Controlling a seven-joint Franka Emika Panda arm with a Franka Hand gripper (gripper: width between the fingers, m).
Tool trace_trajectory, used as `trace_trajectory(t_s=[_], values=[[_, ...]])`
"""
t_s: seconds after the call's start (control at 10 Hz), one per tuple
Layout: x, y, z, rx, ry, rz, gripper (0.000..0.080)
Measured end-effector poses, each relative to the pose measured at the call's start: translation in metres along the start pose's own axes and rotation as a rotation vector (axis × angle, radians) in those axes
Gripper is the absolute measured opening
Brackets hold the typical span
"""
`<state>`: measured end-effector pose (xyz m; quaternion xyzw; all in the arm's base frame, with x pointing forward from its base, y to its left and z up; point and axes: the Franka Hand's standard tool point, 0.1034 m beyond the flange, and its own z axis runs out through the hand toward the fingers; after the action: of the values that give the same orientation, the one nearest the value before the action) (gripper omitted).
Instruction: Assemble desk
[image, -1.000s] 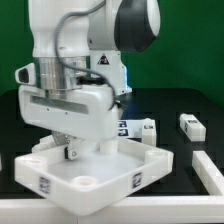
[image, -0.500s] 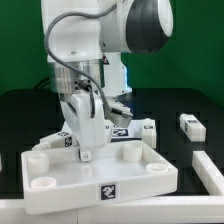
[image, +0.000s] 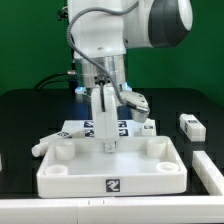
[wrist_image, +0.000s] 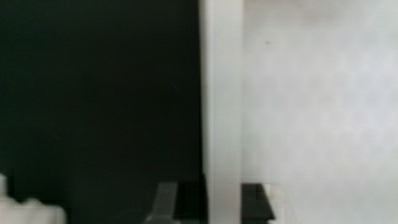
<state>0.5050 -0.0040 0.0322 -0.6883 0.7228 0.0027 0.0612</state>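
The white desk tabletop (image: 110, 168) is held just above the black table with its rim up, round sockets at its corners and a square tag on its front wall. My gripper (image: 108, 144) points straight down and is shut on the tabletop's far rim. In the wrist view the two dark fingers (wrist_image: 175, 202) stand on either side of the white rim wall (wrist_image: 222, 120), with my gripper (wrist_image: 217, 205) closed around it. One white leg (image: 190, 124) lies at the exterior view's right. Another leg (image: 142, 126) lies behind the tabletop.
The marker board (image: 82, 130) lies flat behind the tabletop. A further white part (image: 207, 170) shows at the exterior view's right edge, and a small white piece (image: 40, 148) pokes out at the tabletop's far left corner. A green wall stands behind.
My gripper has moved toward the exterior view's right while holding the tabletop's rim. The tabletop has swung round and shifted right, so its front wall now faces the camera squarely.
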Motion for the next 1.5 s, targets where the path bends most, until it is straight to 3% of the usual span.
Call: trace_trajectory(t_s=[0.4,0.7,1.0,1.3,1.5], values=[[-0.008,0.004,0.007,-0.015,0.003,0.016,0.0044],[-0.037,0.011,0.027,-0.045,0.011,-0.014,0.0044],[-0.037,0.006,0.029,-0.039,0.021,-0.004,0.0044],[-0.038,0.000,0.029,-0.009,0.047,0.058,0.0044],[-0.038,0.000,0.029,-0.010,0.047,0.057,0.0044]])
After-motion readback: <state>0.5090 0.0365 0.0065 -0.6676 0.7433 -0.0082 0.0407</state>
